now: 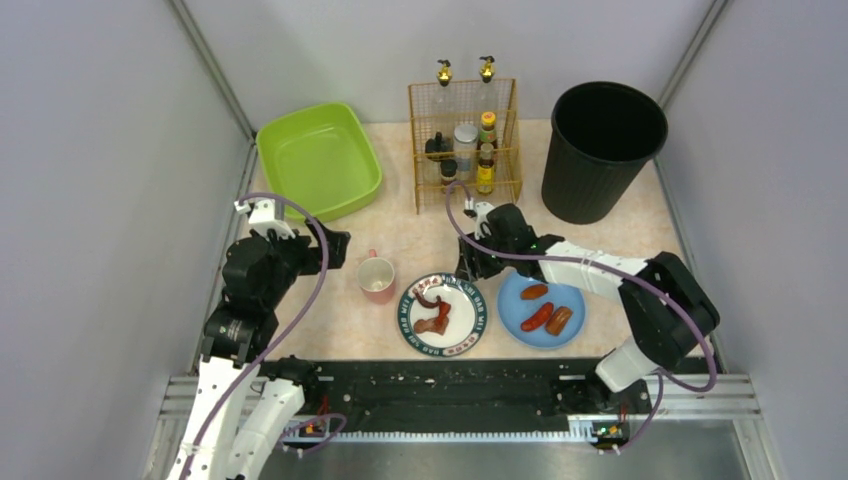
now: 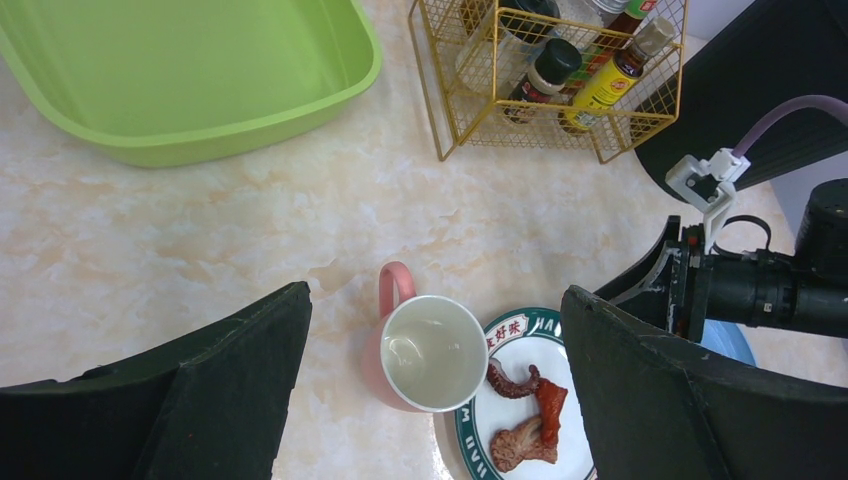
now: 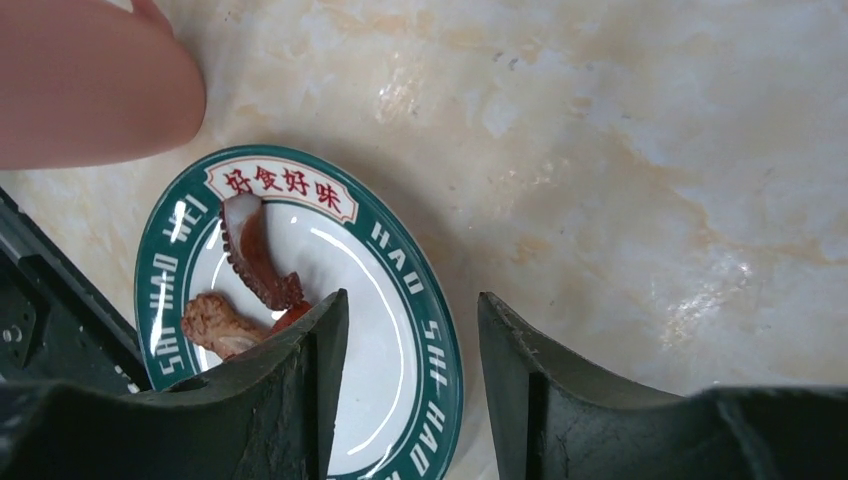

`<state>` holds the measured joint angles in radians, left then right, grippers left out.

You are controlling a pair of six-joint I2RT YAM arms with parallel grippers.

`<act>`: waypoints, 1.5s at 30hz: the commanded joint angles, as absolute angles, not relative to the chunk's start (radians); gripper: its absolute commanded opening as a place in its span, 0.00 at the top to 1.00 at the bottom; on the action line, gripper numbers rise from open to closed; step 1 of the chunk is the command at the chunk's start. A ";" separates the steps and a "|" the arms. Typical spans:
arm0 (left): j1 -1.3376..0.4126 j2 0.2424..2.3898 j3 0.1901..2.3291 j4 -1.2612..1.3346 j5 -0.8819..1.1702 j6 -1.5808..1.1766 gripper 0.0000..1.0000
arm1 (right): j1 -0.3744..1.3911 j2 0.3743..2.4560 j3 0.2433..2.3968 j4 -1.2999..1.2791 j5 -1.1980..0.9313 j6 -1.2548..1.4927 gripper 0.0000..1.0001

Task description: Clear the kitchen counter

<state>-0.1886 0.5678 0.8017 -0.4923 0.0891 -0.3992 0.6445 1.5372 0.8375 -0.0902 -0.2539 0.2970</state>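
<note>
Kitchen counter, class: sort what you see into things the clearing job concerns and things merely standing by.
Belongs to the job: pink mug; green-rimmed plate with meat scraps; blue plate with sausages; probably the green basin and black bin, as places to put things.
Just standing there, likely: wire rack of bottles.

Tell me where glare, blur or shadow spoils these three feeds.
Top view: even light, sharp, only soft shadows on the counter. Left wrist: mug crisp, its own fingers are featureless black. Right wrist: glare streaks on the plate, sheen on the counter, mug edge top left blurred.
</note>
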 commanded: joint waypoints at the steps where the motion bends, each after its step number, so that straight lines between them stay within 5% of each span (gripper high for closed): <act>1: -0.192 0.573 0.802 -0.451 0.082 -0.401 0.01 | 0.625 1.582 0.837 -0.044 -0.341 0.268 0.51; 19: -0.192 0.576 0.803 -0.451 0.084 -0.402 0.01 | 0.611 1.625 0.761 -0.018 -0.475 0.273 0.57; 27: -0.193 0.577 0.803 -0.450 0.083 -0.402 0.01 | 0.612 1.654 0.788 -0.042 -0.492 0.277 0.78; 31: -0.193 0.577 0.803 -0.449 0.083 -0.402 0.01 | 0.611 1.666 0.795 -0.037 -0.507 0.290 1.00; 45: -0.192 0.569 0.802 -0.453 0.075 -0.399 0.01 | 0.592 1.536 0.782 0.032 -0.551 0.402 1.00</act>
<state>-0.1902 0.5743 0.8017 -0.4923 0.0856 -0.3992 0.6159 1.6218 0.7734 -0.0307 -0.5510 0.3702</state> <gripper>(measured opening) 0.991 0.040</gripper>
